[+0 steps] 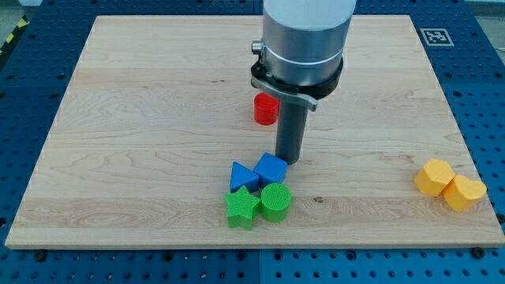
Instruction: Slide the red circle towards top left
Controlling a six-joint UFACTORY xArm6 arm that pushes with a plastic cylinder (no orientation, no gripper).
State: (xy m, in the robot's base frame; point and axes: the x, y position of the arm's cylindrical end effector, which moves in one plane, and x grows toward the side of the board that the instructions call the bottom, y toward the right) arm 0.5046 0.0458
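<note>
The red circle [266, 110] sits near the middle of the wooden board [142, 118], partly hidden at its right by the arm's grey body [304, 39]. My tip [286, 160] is below and slightly right of the red circle, apart from it. The tip stands just above the right blue block [271, 168], close to its upper right edge.
A blue triangle [241, 177] lies left of the blue block. Below them are a green star [242, 207] and a green circle [276, 201]. Two yellow blocks [435, 176] [464, 192] sit together near the board's right edge. A marker tag [435, 36] is at the top right corner.
</note>
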